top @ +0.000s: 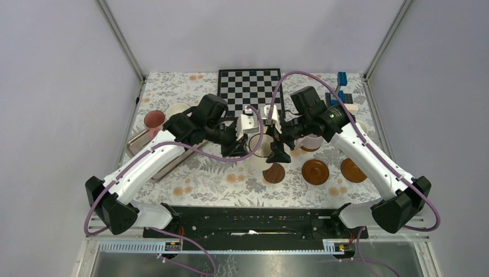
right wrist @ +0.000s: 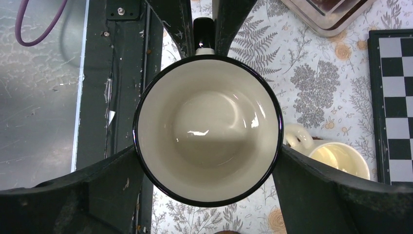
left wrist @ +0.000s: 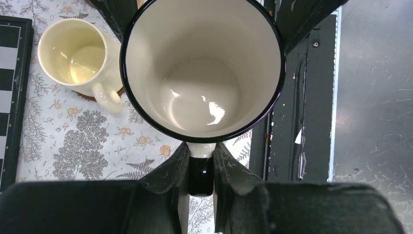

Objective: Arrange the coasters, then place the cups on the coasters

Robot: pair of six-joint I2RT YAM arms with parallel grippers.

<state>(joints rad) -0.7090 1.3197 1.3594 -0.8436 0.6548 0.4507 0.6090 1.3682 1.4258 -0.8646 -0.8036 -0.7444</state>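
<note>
floral-printed tablecloth [top: 230, 184] covers the table, with a black-and-white chequered board [top: 250, 86] at its far edge. over the middle, the white ceramic mug with a dark rim [left wrist: 202, 73] is held upright. the left gripper [left wrist: 201, 151] is pinched tight on its handle, probably to leave the body free. the right gripper [right wrist: 208, 156] is spread wide, its fingers flanking the mug's wall; whether they press i cannot tell. this looks like a handover toward the bare round reddish-brown wooden coasters [top: 315, 171] nearby on the right. a cream-yellow mug [left wrist: 73, 53] already sits on one. no writing or brand is readable.

Top view high, downward; wrist views close, opposed, likely sharing mug [left wrist: 202, 73].
</note>
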